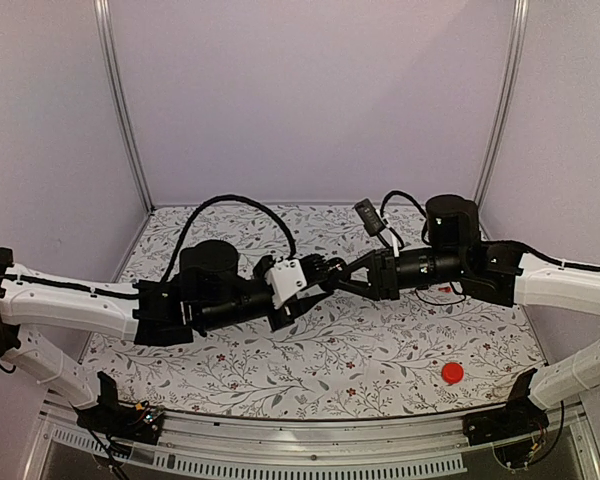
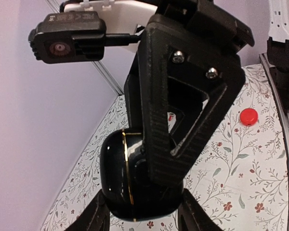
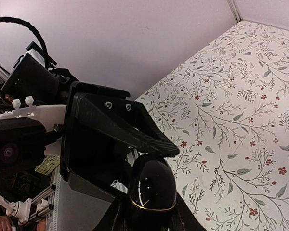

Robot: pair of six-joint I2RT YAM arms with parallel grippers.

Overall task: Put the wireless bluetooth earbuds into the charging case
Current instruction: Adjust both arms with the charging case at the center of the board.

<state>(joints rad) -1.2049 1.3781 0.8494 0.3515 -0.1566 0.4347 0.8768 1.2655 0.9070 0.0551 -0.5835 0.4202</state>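
The left claw (image 2: pixel 143 209) and right claw (image 3: pixel 148 214) both clamp the half-hidden charging case (image 2: pixel 114 166); the camera label (image 2: pixel 70 18) is illegible.

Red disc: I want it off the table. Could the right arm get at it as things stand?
Probably not yet. The disc lies in the open on that arm's side, but the right gripper is shut on the case in mid-air, shared with the left gripper. It would have to let go first.

Black charging case (image 2: pixel 116 175), floral table (image 1: pixel 380 350)
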